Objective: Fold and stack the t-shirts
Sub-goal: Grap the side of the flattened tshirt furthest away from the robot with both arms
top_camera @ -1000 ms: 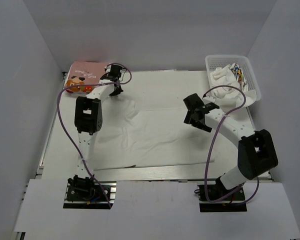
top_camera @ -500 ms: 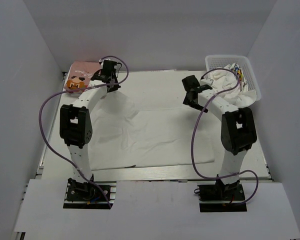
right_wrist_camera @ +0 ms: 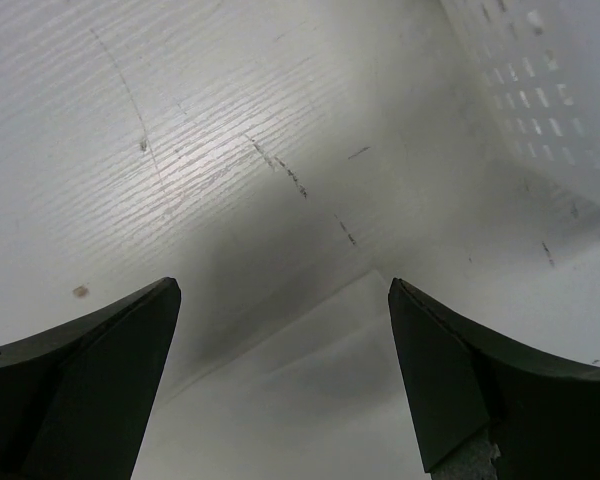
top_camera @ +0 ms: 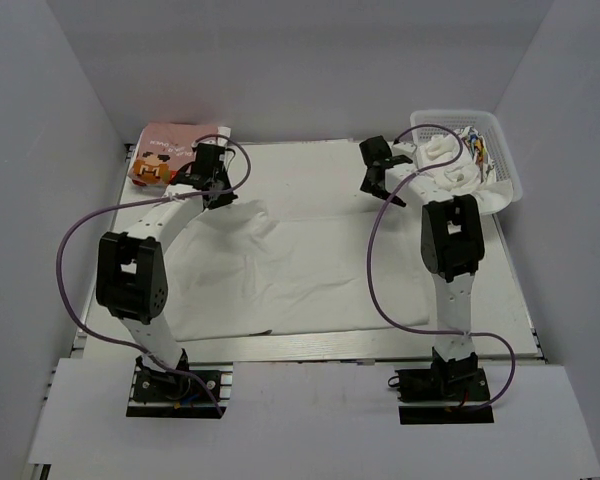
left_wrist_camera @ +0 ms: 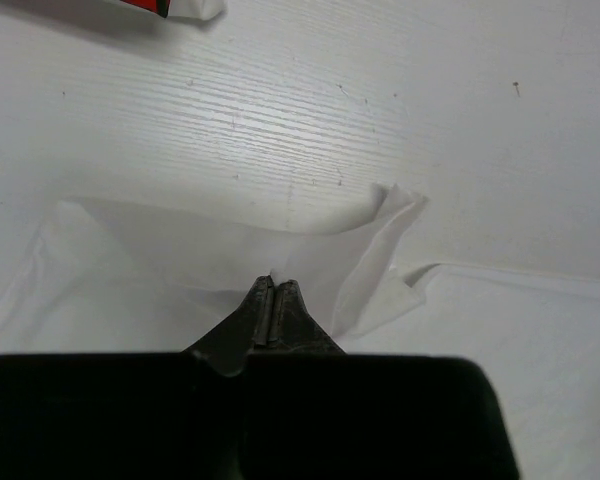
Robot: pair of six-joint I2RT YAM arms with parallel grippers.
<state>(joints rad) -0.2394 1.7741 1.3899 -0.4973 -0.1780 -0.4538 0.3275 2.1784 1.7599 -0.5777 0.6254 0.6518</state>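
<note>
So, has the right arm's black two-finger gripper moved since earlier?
Yes. The right gripper moved up the top view, drawing level with the white plastic lattice basket.

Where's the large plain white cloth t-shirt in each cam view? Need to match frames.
Top external: the large plain white t-shirt lies spread across the middle of the table, between both arms.
Left wrist: lower half, an edge pinched in the shut left gripper.
Right wrist: bottom centre, a corner between the open right gripper fingers.
Shared landmark: the white wood-grain tabletop, in all three.
</note>
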